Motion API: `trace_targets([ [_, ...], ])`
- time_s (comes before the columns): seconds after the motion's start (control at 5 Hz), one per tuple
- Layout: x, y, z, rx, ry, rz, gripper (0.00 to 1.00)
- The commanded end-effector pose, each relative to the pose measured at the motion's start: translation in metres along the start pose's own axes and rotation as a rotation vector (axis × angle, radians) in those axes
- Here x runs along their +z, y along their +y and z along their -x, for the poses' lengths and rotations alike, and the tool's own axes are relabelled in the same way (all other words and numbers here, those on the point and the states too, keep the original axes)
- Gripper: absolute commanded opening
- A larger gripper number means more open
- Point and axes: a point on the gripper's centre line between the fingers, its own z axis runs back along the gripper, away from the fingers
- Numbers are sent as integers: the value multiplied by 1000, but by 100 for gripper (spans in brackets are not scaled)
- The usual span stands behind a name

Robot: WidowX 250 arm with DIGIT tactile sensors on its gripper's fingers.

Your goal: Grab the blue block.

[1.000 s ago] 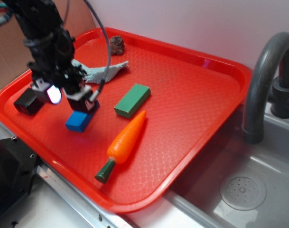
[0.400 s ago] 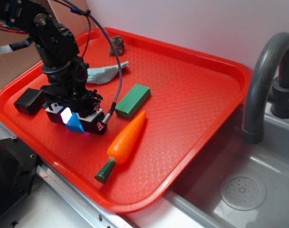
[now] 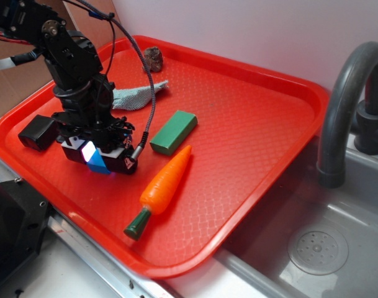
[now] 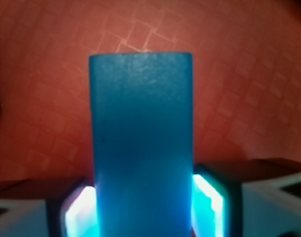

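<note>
While the gripper (image 3: 97, 156) is sitting low over the near left part of the red tray (image 3: 257, 155), its two fingers are straddling the blue block (image 3: 98, 161), one on each long side. From the wrist camera, the blue block (image 4: 143, 143) is filling the middle of the view, its long axis running straight away from the camera and square to the line between the lit finger pads (image 4: 207, 197). The pads are lying right against its flanks with almost no gap showing, so the jaws are looking closed on the block, though how firmly they are pressing cannot be judged. The block is resting on the tray, not lifted. Just to the right, a toy carrot (image 3: 166, 183) is lying slantwise, and a green block (image 3: 173, 131) is sitting beyond it. A black block (image 3: 36, 132) is lying just to the gripper's left. Farther back, a grey cloth (image 3: 136, 96) and a small brown lump (image 3: 154, 58) are resting near the tray's far rim, with a grey tap (image 3: 347, 105) rising at the right.
</note>
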Motion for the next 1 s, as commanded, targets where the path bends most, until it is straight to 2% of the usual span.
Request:
trace_targets([
  [0.0,74,-11,-17,-175,-96,-60,0],
  [0.2,126,-12,-23,-115,-170,-43,0],
  [0.4,178,-6,-23,-101,-249,30,0],
  [0.6,196,-7,-26,-58,-299,104,0],
  [0.8,184,-4,-44,-209,-279,59,0],
])
